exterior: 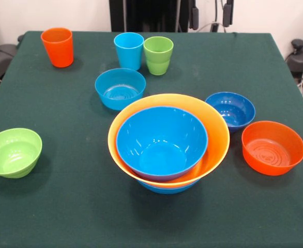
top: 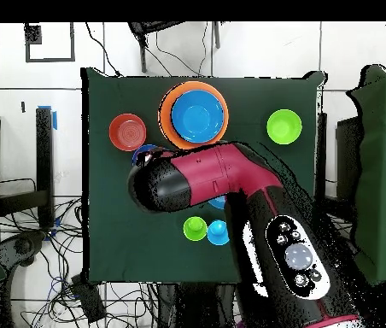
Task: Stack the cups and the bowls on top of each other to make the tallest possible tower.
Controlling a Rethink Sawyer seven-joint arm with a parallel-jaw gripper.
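The tower stands at the table's middle: a bright blue bowl nested in the wide yellow-orange bowl, with another bright blue bowl under it. It also shows in the overhead view. Standing apart are a medium light blue bowl, dark blue bowl, orange bowl and lime green bowl. The orange cup, light blue cup and lime green cup stand upright at the far side. The red and black arm reaches over the table; the gripper itself does not show.
The dark green table has its edges in view on all sides. In the overhead view the arm's black end hangs over the dark blue bowl and the rest of the arm hides the orange cup. Cables lie on the floor around the table.
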